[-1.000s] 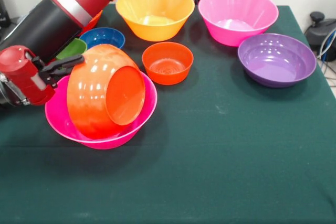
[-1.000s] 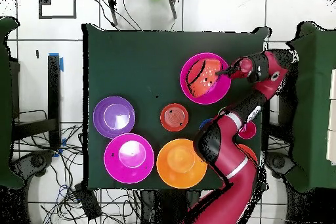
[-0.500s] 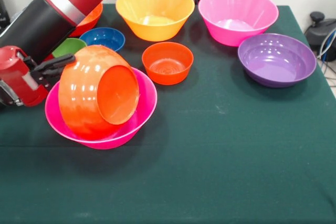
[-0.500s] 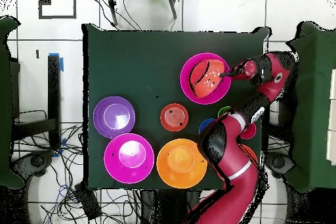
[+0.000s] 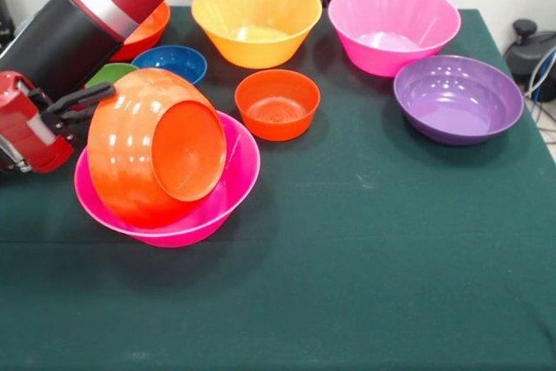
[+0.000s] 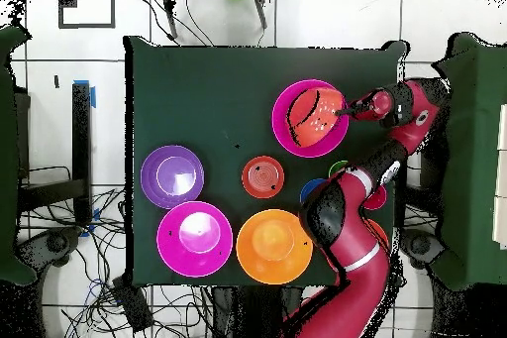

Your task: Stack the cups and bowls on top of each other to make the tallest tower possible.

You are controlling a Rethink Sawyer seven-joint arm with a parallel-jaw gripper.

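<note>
Red-orange bowl (image 5: 152,149) tipped further toward gripper (image 5: 87,97) — table's (image 5: 391,258) near side open.

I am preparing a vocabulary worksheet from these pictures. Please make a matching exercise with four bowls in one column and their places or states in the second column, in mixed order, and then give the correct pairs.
Things:
1. red-orange bowl
2. purple bowl
3. small blue bowl
4. light orange bowl

Places or states:
A. upright, next to a big magenta bowl at the table's far side
B. tipped on its side inside the near magenta bowl
C. near the table's right edge in the front view
D. partly behind the tipped bowl, beside the arm

Pairs: 1-B, 2-C, 3-D, 4-A
</note>
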